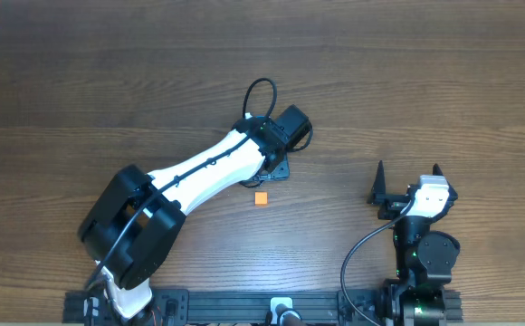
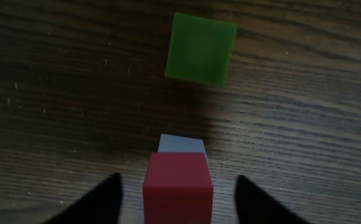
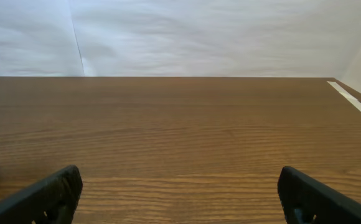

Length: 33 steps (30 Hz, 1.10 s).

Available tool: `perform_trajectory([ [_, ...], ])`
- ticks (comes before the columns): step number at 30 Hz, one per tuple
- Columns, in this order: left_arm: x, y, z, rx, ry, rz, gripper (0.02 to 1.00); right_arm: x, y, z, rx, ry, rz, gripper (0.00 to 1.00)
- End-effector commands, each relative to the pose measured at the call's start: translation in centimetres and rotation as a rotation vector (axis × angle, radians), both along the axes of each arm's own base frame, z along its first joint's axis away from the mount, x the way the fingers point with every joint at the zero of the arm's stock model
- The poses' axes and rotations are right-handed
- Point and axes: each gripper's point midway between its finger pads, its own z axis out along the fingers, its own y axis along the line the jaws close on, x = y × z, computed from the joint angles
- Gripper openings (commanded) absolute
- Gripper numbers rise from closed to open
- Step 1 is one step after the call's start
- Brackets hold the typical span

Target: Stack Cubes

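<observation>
Red cube [image 2: 178, 183] atop pale-blue cube [image 2: 182, 144]; green cube [image 2: 201, 48] nearby.

No legible text, labels or numbers — on any surface.

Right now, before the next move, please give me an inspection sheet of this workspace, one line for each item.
Surface: wooden table.
Job's things: red cube resting on pale blue cube; green cube apart.
Clutter: nothing seen.
Grippers: left gripper open, straddling red cube without touching; right gripper open, empty.
Cables: black cable loop at left wrist; black cable by right arm.
Surroundings: white backdrop; white tape strip on table.
</observation>
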Motion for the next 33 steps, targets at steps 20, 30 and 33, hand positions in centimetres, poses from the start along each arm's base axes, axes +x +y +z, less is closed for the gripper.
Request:
perform_trajectory([
  [20,-6.1,-2.6,2.3,-0.005,0.060,-0.105,0.965,0.0,0.2,-0.2,0.000,0.003,0.011,0.993],
  [30,-6.3,-1.0,0.6,0.014,0.077,-0.046,0.879,0.0,0.2,-0.2,0.000,0.003,0.011,0.991],
  [33,-6.3,-0.1,-0.3,0.020,0.088,-0.017,0.851,0.0,0.2,-0.2,0.000,0.003,0.011,0.991],
])
